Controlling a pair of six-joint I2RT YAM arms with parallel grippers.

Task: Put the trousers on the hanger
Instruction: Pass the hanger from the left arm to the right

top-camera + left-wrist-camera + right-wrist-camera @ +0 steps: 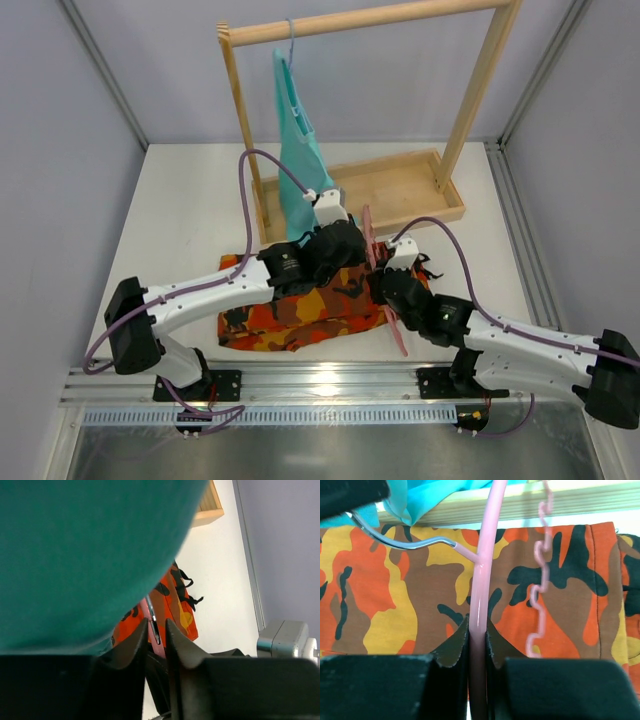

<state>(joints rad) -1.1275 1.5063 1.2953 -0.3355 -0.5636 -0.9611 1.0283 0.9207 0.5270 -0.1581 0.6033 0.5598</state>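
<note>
The camouflage trousers [290, 315] lie flat on the table in front of the arms. The pink hanger [397, 328] stands on edge over their right part. My right gripper [388, 285] is shut on the hanger's curved arm [487, 540]. In its wrist view the jaws [477, 630] clamp the arm, with the wavy bar [540, 580] to the right and the trousers [395, 595] beneath. My left gripper [352, 240] is at the metal hook [395, 540]. In the left wrist view its jaws [156, 621] stand narrowly apart with the hook [150, 609] between the tips.
A teal garment [298, 150] hangs on a thin hanger from the wooden rack [400, 190] at the back. It covers the upper left of the left wrist view [90, 555]. The rack's tray edge [520, 502] lies just beyond the trousers.
</note>
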